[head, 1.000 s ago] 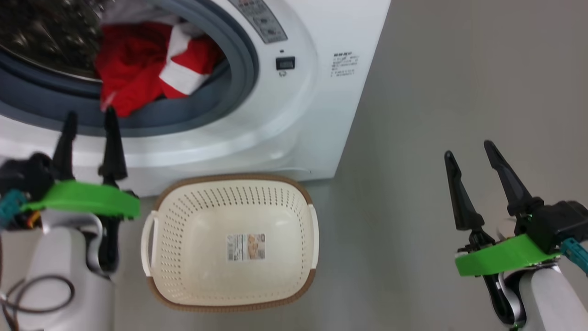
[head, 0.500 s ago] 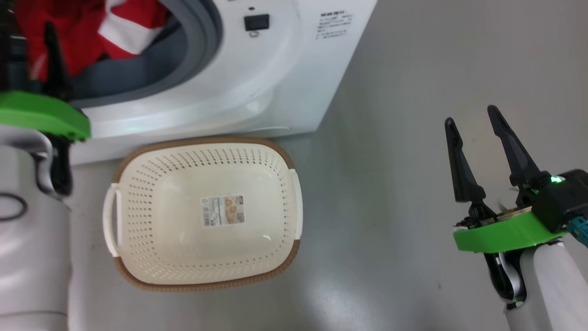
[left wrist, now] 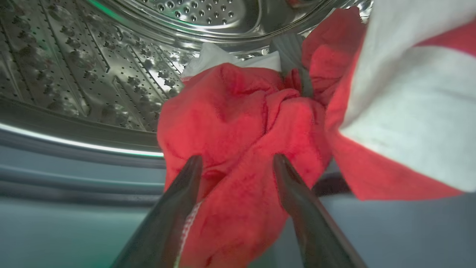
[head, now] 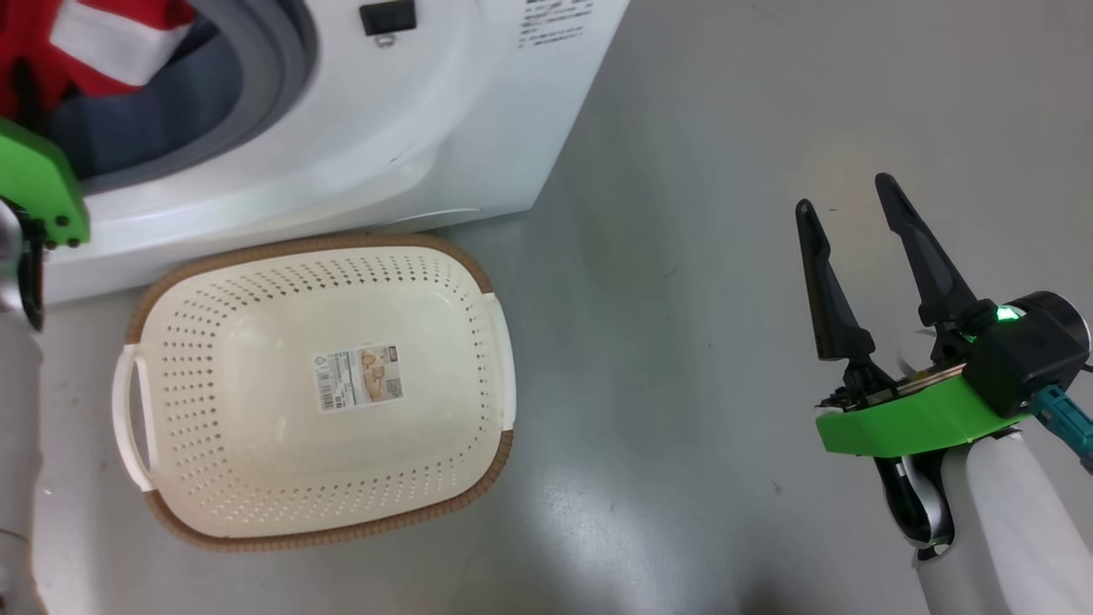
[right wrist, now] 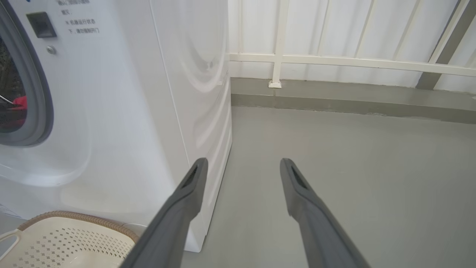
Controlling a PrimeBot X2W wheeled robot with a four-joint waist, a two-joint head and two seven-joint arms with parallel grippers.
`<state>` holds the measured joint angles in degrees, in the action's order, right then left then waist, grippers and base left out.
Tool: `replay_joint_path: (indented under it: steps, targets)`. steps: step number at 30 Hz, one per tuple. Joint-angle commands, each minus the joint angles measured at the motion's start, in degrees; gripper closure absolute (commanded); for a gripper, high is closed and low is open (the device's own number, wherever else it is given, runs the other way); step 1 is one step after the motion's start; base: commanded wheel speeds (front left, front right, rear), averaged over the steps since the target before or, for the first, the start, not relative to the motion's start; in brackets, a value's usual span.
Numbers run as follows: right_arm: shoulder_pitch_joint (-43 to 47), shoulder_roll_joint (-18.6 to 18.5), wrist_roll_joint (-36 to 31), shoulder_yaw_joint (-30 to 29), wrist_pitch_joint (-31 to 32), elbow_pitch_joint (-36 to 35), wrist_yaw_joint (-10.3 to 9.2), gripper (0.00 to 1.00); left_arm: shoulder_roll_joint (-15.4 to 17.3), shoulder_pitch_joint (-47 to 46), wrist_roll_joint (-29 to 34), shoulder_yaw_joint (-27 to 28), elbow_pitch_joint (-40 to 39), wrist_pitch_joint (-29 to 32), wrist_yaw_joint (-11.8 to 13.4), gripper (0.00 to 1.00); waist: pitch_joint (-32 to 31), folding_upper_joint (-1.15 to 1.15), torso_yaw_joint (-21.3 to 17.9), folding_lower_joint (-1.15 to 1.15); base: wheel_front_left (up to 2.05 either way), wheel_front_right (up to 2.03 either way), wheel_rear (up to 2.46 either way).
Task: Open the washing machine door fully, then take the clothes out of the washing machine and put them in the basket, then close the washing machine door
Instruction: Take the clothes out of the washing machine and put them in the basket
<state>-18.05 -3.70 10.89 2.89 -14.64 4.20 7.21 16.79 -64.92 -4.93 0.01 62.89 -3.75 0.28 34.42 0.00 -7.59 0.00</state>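
LAUNDRY ROOM: PrimeBot X2W's L end effector (left wrist: 237, 159) reaches into the mouth of the white front-loading washing machine (head: 359, 128). Its two dark fingers are spread apart w/ a fold of the red-and-white clothes (left wrist: 238, 111) lying btwn them; whether they press the fabric can't be told. The clothes sit bunched at the front of the machine's perforated steel drum (left wrist: 74, 56) and spill onto the grey gasket (head: 282, 94) at the opening. The cream perforated basket (head: 320, 534), brown-rimmed w/ white side handles, stands on the grey floor (head: 683, 342) just in front of the machine, below its opening, w/ a paper label (head: 359, 376) on its bottom. The R end effector (head: 844, 191) hangs well off to the robot's right of the machine, fingers wide apart, over the floor.
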Motion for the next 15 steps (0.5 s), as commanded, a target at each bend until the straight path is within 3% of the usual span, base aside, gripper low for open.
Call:
replay_joint_path:
  steps: [1,7,8,10,11,15]
  targets:
    - [0.14,0.09,-0.08,1.54,-0.36,-1.02,0.28,0.00,3.69,-0.77,0.76,0.39,-0.16,0.87,1.29,0.00,-0.07,0.00,-0.40,0.00,0.00,0.00,0.00]
    - [0.42,0.35,0.24,1.97,-0.36,-0.84,0.28,0.00,4.74,-0.98,2.99,-1.84,2.07,3.32,4.20,0.00,-0.21,0.00,-1.04,0.00,0.00,0.00,0.00]
    - [0.47,0.38,0.27,1.98,-0.36,-0.84,0.28,0.00,4.69,-0.94,2.75,-1.76,2.35,3.56,4.21,0.26,-0.18,0.00,-1.09,0.00,0.00,0.00,0.00]
    - [0.52,0.44,0.28,1.96,-0.36,-0.78,0.28,0.00,4.82,-0.96,2.26,-1.58,2.80,3.50,4.13,0.93,-0.14,0.00,-1.10,0.00,0.00,0.00,0.00]
    - [0.55,0.47,0.22,1.92,-0.36,-0.73,0.28,0.00,4.70,-0.90,2.16,-1.61,2.86,3.12,4.30,1.00,-0.20,0.00,-1.04,0.00,0.00,0.00,0.00]
    - [0.71,0.56,0.08,1.61,-0.36,-0.58,0.28,0.00,3.98,-0.21,0.92,-0.98,2.62,0.58,4.87,1.00,-0.68,0.00,-0.76,0.00,0.00,0.00,0.00]
